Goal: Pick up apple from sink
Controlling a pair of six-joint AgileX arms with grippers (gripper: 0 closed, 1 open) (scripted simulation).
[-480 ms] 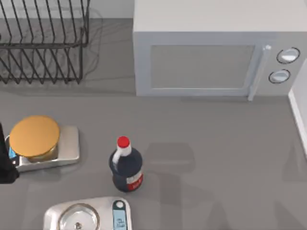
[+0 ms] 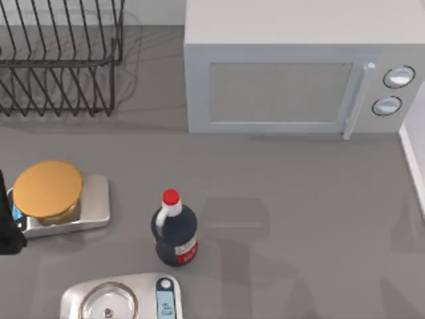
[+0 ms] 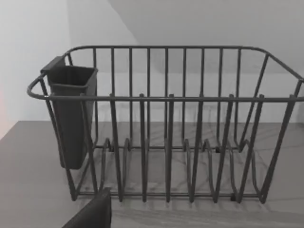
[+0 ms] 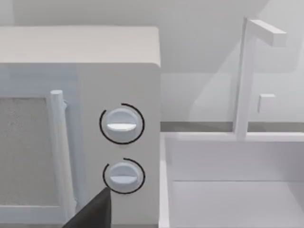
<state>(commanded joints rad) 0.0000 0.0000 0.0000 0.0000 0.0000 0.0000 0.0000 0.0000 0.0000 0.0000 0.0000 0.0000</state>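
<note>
Facing the microwave (image 2: 285, 73) from above, we use it as our landmark. A black wire dish rack (image 2: 60, 60) stands well apart from it on its handle-free side, at the table's far left. A dark cutlery cup (image 3: 71, 114) hangs on one end of that rack.

In front of the microwave, out on the grey table (image 2: 299, 199), a dark bottle (image 2: 174, 232) with a small red cap (image 2: 170, 197) stands upright. Farther from the microwave, toward the table's left edge, a silver scale (image 2: 93, 206) carries a round orange disc (image 2: 48, 189). A second silver scale (image 2: 119, 299) lies nearer still to us, just beyond the bottle as seen from the microwave.

Beside the microwave's two dials (image 4: 122, 123), the white sink (image 4: 213, 137) begins, its rim just beside the microwave's wall, with a white tap (image 4: 247, 76) rising at the back. Where the apple lies we cannot tell.

Our left gripper (image 3: 92, 213) faces the dish rack, away from the microwave. Our right gripper (image 4: 90, 211) faces the microwave's dial end and the sink next to it. For both grippers a dark wedge is all we see, so we cannot tell how the jaws stand or whether they have hold of anything.
</note>
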